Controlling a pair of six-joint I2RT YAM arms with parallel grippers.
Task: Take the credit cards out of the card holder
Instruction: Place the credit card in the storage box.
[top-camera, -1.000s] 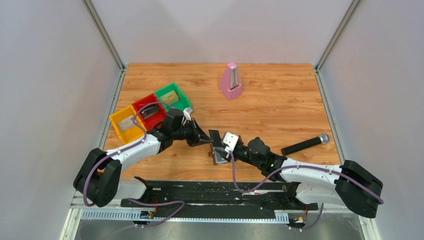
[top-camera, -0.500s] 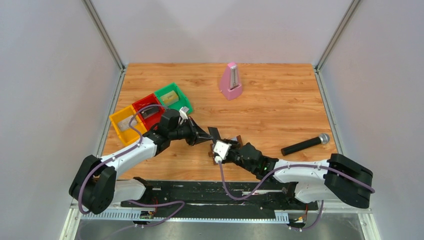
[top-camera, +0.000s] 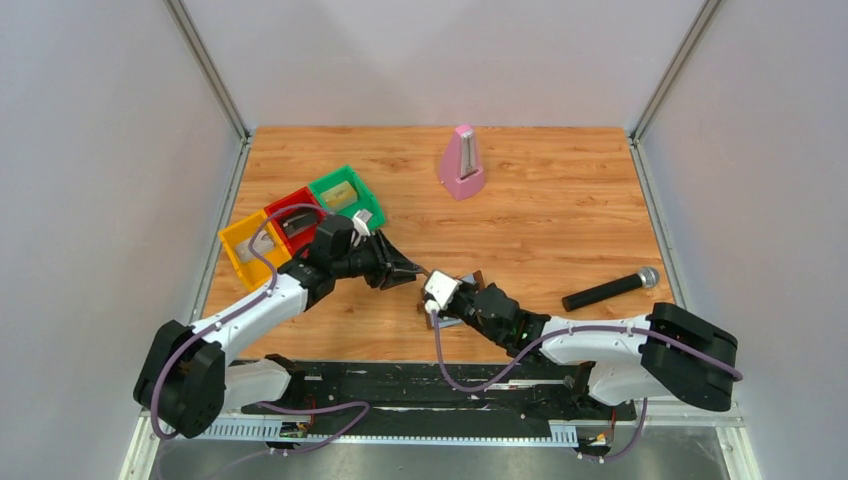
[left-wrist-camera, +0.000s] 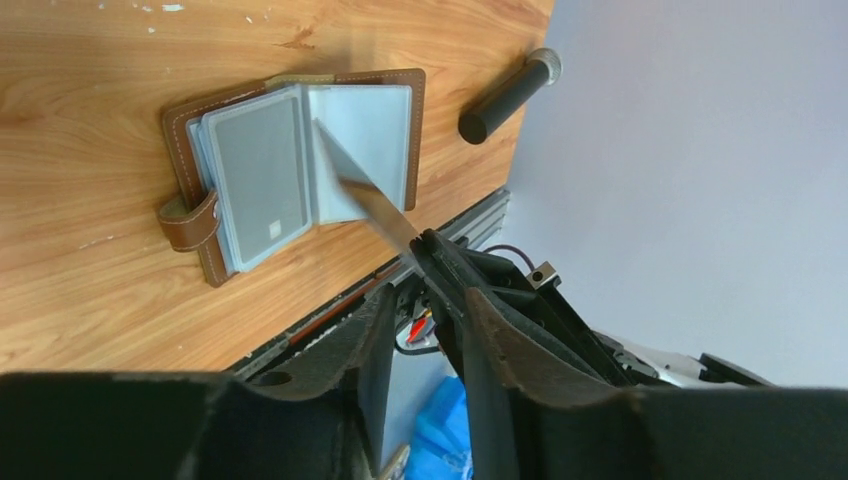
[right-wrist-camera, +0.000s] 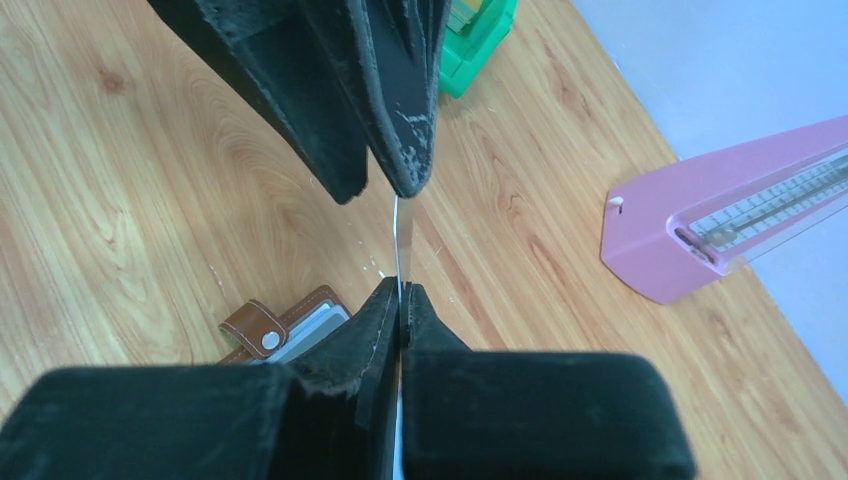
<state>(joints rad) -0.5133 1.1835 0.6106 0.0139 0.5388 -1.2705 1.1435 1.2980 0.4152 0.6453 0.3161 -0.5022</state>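
The card holder (left-wrist-camera: 260, 180) lies open on the table with a grey credit card in its sleeve; its brown clasp tab (right-wrist-camera: 255, 335) shows beside my right fingers. In the top view the card holder (top-camera: 447, 320) is mostly hidden under the right wrist. My right gripper (right-wrist-camera: 400, 292) is shut on a thin credit card (right-wrist-camera: 399, 240), seen edge-on, held above the table. My left gripper (left-wrist-camera: 430, 300) faces it with its jaws open, and the card (left-wrist-camera: 365, 200) ends just ahead of its fingertips. The two grippers meet tip to tip (top-camera: 420, 277).
Yellow (top-camera: 245, 250), red (top-camera: 295, 225) and green (top-camera: 345, 195) trays stand at the left, each with a card in it. A pink metronome (top-camera: 462, 163) stands at the back. A black microphone (top-camera: 610, 290) lies to the right.
My right gripper has moved left and shut on the card that the left gripper held. The left gripper's jaws have opened and it has risen a little.
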